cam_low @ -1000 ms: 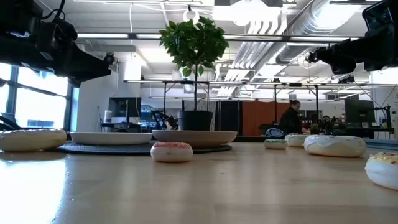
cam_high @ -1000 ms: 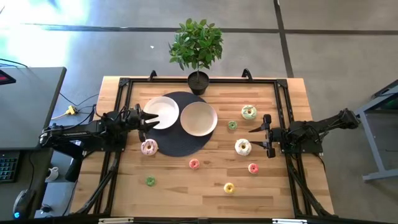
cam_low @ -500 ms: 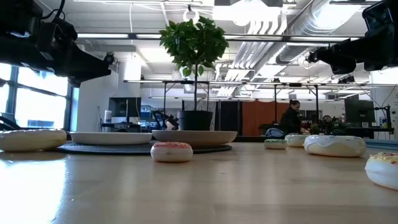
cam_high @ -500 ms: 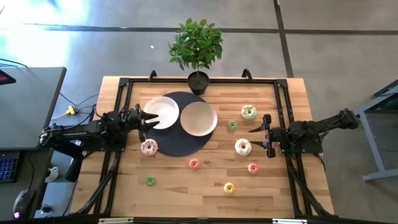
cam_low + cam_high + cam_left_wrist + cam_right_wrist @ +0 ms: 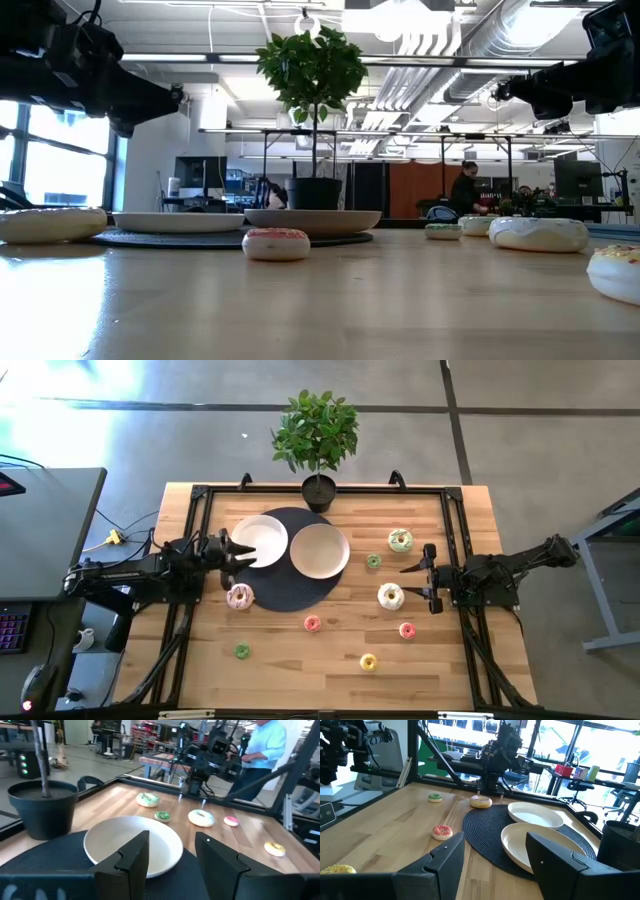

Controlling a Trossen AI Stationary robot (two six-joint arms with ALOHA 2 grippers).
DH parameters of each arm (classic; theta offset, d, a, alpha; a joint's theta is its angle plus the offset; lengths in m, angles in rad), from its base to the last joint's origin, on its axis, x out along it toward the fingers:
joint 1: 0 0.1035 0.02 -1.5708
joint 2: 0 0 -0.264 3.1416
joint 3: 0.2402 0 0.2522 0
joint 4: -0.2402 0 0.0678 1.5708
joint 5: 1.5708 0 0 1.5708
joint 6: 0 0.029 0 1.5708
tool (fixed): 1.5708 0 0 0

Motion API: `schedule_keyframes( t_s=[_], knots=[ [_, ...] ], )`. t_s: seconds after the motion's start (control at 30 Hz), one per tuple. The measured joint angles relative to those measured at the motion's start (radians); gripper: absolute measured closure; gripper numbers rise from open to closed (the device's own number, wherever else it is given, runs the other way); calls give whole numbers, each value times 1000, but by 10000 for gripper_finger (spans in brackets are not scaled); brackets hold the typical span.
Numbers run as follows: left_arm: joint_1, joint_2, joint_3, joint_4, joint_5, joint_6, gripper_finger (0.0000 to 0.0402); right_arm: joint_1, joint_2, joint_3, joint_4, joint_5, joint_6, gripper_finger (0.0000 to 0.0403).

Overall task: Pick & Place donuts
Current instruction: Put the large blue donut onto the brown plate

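In the high view the three larger donuts lie flat on the wood: pink (image 5: 239, 597) beside the dark round mat, pale green (image 5: 400, 540) and white (image 5: 390, 596) on the right half. Tiny rings are scattered around them: green (image 5: 373, 561), red (image 5: 312, 623), red (image 5: 407, 630), yellow (image 5: 368, 661), green (image 5: 242, 651). My left gripper (image 5: 245, 553) is open and hovers at the left plate's (image 5: 262, 538) edge. My right gripper (image 5: 406, 580) is open, raised above the table just right of the white donut. Neither touches anything.
A second white plate (image 5: 320, 550) sits on the mat (image 5: 285, 595). A potted plant (image 5: 319, 488) stands at the table's far edge. A black frame (image 5: 452, 530) runs along the table's sides. Bare wood lies at the near edge. People show in the room behind the table.
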Motion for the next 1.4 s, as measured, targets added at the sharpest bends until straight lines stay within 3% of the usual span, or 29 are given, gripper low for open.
schedule_keyframes(
  t_s=[0.23, 0.43, 0.67, 0.9, 1.2, 1.4],
  knots=[
    [0, 0, 0, 10, -3, -9, 244, 0, 0, 0, 0, -7, -1, 194],
    [0, 0, 0, 11, -4, -52, 244, 0, 0, 0, -15, -35, -105, 194],
    [0, 0, 0, 6, 0, -59, 244, 0, 0, 0, 9, -41, -5, 194],
    [0, 0, 0, 0, 4, -59, 244, 0, 0, 0, 10, -20, -212, 194],
    [0, 0, 0, -2, 33, -110, 244, 1, 0, 0, 25, -119, -74, 194],
    [0, 0, 0, -4, -33, -186, 244, 1, 0, 0, 51, -172, -66, 194]
  ],
)
